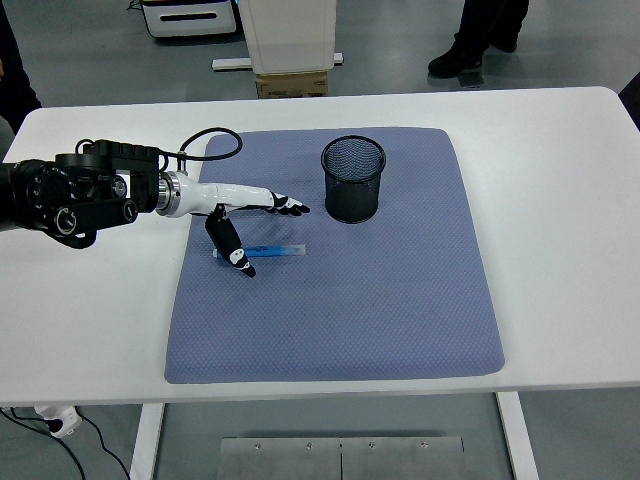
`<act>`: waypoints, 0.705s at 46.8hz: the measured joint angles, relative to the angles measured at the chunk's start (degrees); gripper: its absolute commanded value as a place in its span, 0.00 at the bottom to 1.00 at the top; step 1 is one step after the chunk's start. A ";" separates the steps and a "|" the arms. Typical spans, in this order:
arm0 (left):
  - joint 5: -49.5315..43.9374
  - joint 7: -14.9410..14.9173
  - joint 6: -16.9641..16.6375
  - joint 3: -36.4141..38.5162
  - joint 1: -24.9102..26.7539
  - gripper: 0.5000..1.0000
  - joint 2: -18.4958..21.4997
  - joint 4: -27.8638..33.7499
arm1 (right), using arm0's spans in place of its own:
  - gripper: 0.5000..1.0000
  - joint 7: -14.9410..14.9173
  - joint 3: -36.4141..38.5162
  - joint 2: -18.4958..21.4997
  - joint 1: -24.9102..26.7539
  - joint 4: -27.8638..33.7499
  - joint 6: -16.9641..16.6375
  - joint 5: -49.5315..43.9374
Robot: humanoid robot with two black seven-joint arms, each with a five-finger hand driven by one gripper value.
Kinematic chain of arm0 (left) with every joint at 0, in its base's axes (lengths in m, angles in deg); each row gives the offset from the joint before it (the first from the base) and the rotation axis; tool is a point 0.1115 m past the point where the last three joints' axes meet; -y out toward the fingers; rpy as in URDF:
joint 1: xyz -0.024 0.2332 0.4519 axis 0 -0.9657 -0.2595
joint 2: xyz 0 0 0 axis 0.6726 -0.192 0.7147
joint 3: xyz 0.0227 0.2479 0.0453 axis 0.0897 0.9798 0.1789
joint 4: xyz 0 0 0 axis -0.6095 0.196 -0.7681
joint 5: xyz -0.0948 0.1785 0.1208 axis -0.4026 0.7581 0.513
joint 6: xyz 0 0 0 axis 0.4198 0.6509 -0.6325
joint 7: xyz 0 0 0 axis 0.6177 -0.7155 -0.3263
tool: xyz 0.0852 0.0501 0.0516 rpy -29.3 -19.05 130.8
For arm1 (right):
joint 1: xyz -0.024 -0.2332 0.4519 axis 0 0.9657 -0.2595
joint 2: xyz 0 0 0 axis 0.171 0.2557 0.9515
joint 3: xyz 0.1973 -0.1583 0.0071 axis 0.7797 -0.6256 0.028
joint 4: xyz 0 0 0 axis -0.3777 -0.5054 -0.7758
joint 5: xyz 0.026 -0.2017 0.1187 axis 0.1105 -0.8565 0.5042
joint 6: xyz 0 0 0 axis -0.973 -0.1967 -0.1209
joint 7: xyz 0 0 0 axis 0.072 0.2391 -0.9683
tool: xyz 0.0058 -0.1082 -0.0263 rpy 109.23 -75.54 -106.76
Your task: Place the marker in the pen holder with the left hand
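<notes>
A blue marker (268,251) with a clear cap lies flat on the grey-blue mat (340,300), left of centre. A black mesh pen holder (353,178) stands upright on the mat's far part. My left hand (255,222) reaches in from the left and hovers over the marker's left end. Its fingers (290,207) stretch out toward the holder and its thumb (232,246) points down across the marker's left tip. The hand is open and grips nothing. No right hand shows.
The mat lies on a white table (560,200). A black cable (205,140) loops above my left forearm. A person's feet (465,60) and a white cabinet with a cardboard box (292,82) stand beyond the table's far edge.
</notes>
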 measured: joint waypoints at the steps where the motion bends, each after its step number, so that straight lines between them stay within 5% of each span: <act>1: 0.00 0.00 0.00 0.02 0.00 1.00 -0.01 -0.04 | 1.00 0.00 0.00 0.00 0.00 -0.01 -0.01 0.00; 17: -0.11 -1.50 0.11 1.25 -0.07 0.93 -0.38 -0.06 | 1.00 0.00 0.00 0.00 0.01 0.01 0.00 0.02; 31: -0.04 -1.49 0.09 1.69 -0.08 0.39 -1.16 -0.24 | 1.00 0.02 0.00 0.00 0.02 0.00 0.00 0.00; 33: -0.03 -1.49 0.09 1.70 -0.08 0.37 -1.16 -0.25 | 1.00 0.02 0.00 0.00 0.02 0.00 0.00 0.00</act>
